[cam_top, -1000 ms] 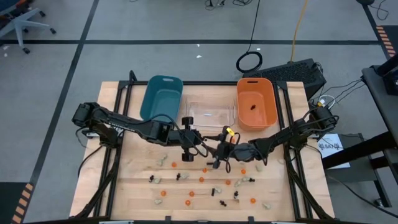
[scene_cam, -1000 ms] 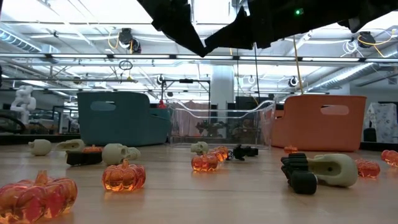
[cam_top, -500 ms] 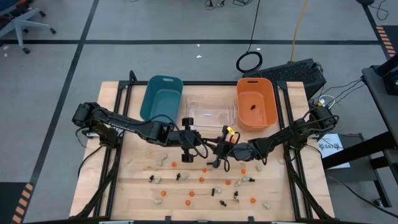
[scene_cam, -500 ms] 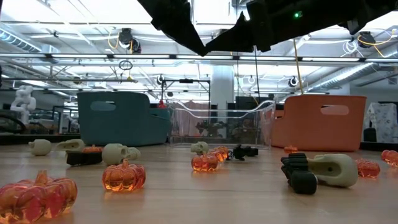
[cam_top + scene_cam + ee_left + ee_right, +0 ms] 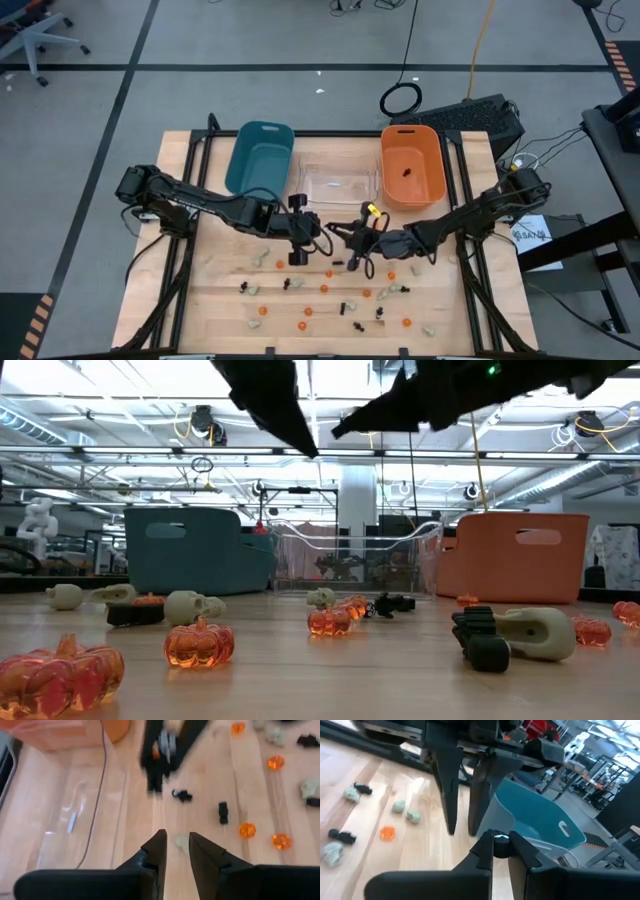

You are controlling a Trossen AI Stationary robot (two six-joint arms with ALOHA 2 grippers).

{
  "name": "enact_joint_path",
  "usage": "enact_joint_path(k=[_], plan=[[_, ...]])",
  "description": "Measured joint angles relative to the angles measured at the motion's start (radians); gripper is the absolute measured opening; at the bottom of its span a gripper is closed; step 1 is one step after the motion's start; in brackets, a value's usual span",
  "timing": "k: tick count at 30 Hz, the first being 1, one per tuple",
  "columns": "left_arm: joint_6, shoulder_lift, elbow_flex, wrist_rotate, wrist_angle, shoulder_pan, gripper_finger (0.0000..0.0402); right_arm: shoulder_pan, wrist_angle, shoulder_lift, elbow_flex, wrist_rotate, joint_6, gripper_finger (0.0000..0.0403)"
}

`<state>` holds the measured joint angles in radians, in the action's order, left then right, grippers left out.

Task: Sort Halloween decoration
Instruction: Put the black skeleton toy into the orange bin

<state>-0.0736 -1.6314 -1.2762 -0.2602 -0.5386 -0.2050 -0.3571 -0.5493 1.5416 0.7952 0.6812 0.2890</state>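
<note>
Halloween decoration lies scattered over the near half of the wooden table (image 5: 215,300): small orange pumpkins (image 5: 198,643), black spidery pieces (image 5: 352,265) and pale lumps (image 5: 535,632). My two grippers meet tip to tip above the table's middle. My right gripper (image 5: 499,844) (image 5: 345,238) is shut on one small trinket (image 5: 499,839), dark with a pale glint; its kind I cannot tell. My left gripper (image 5: 177,840) (image 5: 312,238) is open with nothing between its fingers (image 5: 451,795), which stand just beyond that trinket. My right gripper pinches the small trinket (image 5: 499,839) between its two fingers, at their free ends. The fingers come nearly level from the table's right side. The trinket is lifted clear of the table.
Three bins stand in a row at the far edge: teal (image 5: 260,155), clear (image 5: 335,182) and orange (image 5: 410,165), the orange one with a black piece inside. A pale lump (image 5: 181,842) lies on the wood below my left gripper.
My left gripper has tipped and rolled a little. In the low view its tip, which met my right gripper's tip a second ago, now stands apart from it. The trinkets on the table lie as before.
</note>
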Motion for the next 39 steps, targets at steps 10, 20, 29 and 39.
enact_joint_path(k=[10, 20, 29, 39], plan=[[-0.054, 0.000, 0.044, -0.003, -0.043, -0.004, 0.0085, -0.003, 0.377, -0.241, 0.000, -0.002, 0.005, 0.0006], [-0.042, 0.000, 0.051, -0.030, 0.015, -0.033, 0.0086, -0.003, 0.657, -0.405, 0.000, -0.004, 0.369, 0.0010], [-0.021, 0.000, 0.051, -0.031, 0.107, -0.033, 0.0086, -0.003, 0.696, -0.420, 0.000, -0.005, 0.504, 0.0012], [-0.019, 0.000, 0.051, -0.032, 0.144, -0.034, 0.0086, -0.004, 0.697, -0.420, 0.000, -0.005, 0.502, 0.0013]])
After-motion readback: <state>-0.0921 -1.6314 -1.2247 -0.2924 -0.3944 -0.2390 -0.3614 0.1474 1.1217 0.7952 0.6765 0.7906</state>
